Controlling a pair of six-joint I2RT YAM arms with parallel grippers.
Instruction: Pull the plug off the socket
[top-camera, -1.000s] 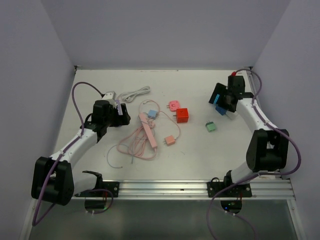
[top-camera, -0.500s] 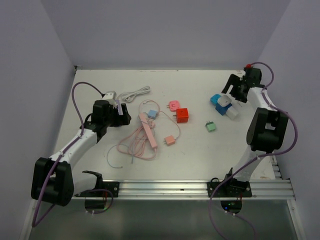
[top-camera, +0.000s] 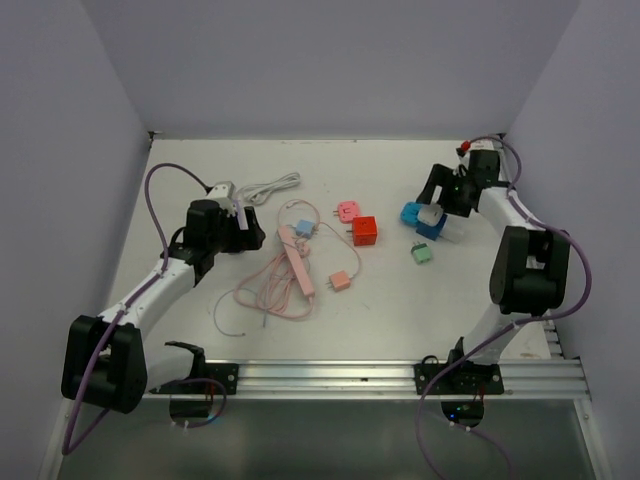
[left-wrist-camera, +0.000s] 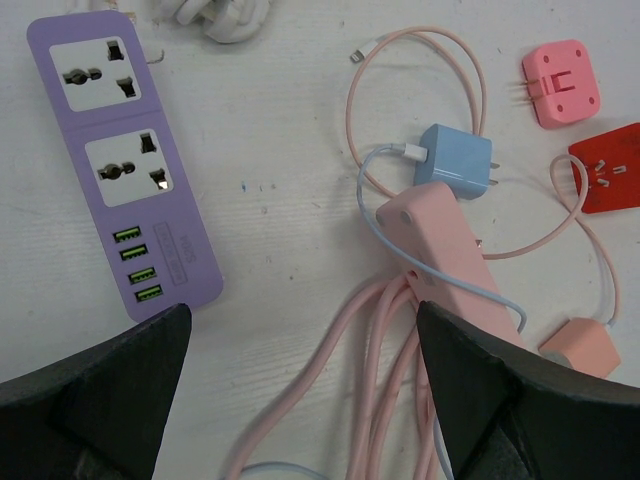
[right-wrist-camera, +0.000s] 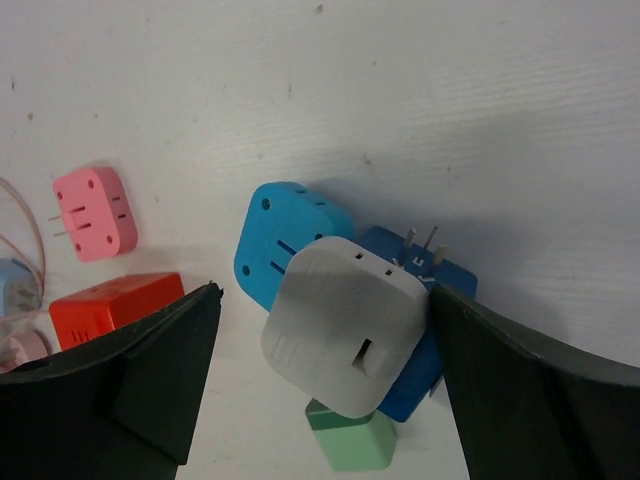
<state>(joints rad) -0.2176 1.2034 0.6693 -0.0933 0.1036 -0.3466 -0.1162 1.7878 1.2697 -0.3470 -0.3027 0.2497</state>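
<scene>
right gripper (right-wrist-camera: 325, 295): spread wide, one dark finger on each side of the adapter cluster, clamping nothing; contact with the cluster cannot be told
grey-white square plug adapter (right-wrist-camera: 345, 340): lying on top of the dark blue socket block (right-wrist-camera: 408, 390), covering most of it; far right of the white worktop (top-camera: 400, 320), right at the right gripper in the top view
dark blue socket block: metal prongs sticking out at its upper edge in the right wrist view; plugged or loose under the grey-white one, cannot tell
light blue square adapter (right-wrist-camera: 283, 240): touching the grey-white one, partly tucked under its left side
small green adapter (right-wrist-camera: 350, 445): just beside the cluster, nearer the arm bases
red cube adapter (top-camera: 364, 231): mid worktop, apart from the cluster
flat pink adapter (top-camera: 347, 210): just beside the red cube, on its far side
left gripper (left-wrist-camera: 305, 320): wide open, empty, over the pink cable loops
pink power strip (left-wrist-camera: 445, 250): flat on the worktop, own cable coiled beside it
pale blue charger cube (left-wrist-camera: 455, 162): just beside the pink strip's end, thin cable plugged in
purple power strip (left-wrist-camera: 125, 170): left in the left wrist view, sockets and green USB ports facing up
white coiled cable (top-camera: 265, 187): far left of the worktop
</scene>
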